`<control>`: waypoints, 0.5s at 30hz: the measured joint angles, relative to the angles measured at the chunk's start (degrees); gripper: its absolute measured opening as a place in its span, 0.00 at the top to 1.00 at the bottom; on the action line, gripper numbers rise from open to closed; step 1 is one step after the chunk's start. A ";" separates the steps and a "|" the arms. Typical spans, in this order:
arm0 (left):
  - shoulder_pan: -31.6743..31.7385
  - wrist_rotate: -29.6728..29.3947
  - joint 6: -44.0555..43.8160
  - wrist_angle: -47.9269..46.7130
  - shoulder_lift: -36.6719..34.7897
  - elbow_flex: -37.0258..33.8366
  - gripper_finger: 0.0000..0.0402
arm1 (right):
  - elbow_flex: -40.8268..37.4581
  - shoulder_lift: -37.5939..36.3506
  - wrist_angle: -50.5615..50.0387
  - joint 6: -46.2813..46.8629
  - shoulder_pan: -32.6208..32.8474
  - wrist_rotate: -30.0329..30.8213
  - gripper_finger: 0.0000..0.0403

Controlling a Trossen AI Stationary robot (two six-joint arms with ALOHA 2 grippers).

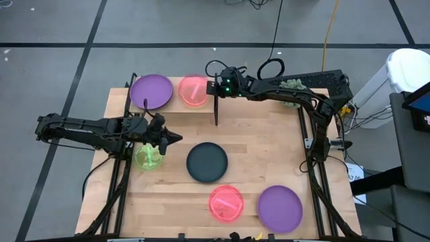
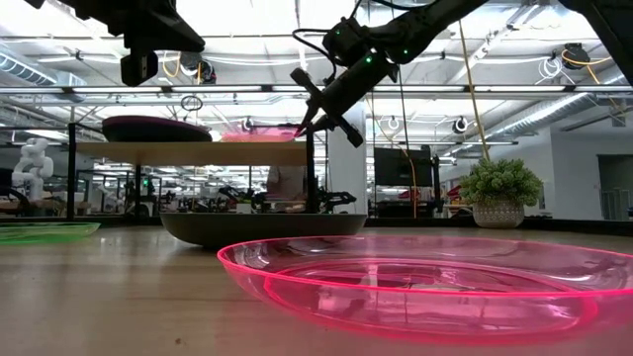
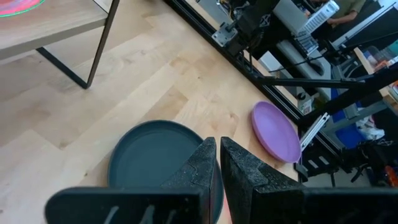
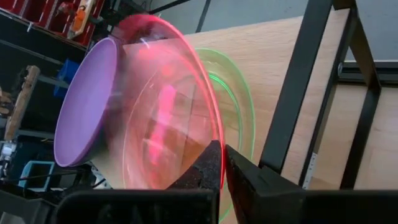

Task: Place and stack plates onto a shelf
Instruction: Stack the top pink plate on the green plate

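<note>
The right gripper (image 1: 212, 88) is being held at the upper centre of the high view, its fingers pinched on the rim of a pink plate (image 1: 193, 91) lying on the shelf (image 1: 201, 111). Beside that plate, at the shelf's left end, a purple plate (image 1: 151, 91) is resting. The left gripper (image 1: 176, 138) is being kept at centre left, jaws closed on nothing, beside a green plate (image 1: 148, 156) on the table (image 1: 269, 148). A dark plate (image 1: 206, 162) is lying at the table's centre. A second pink plate (image 1: 226, 203) and a second purple plate (image 1: 280, 208) are sitting at the lower right.
</note>
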 joint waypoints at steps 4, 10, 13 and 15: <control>0.00 -1.06 -0.02 -0.02 0.00 0.00 0.93 | 0.00 0.00 0.00 0.08 0.00 0.03 0.93; 0.00 -1.10 0.02 -0.04 0.00 0.00 0.93 | 0.02 0.00 0.10 0.21 -0.07 0.13 0.88; 0.00 -1.12 0.02 -0.04 0.00 0.00 0.93 | 0.02 -0.02 0.11 0.20 -0.07 0.16 0.87; 0.00 -1.12 0.02 -0.09 0.00 0.00 0.93 | 0.02 -0.02 0.11 0.17 -0.17 0.17 0.86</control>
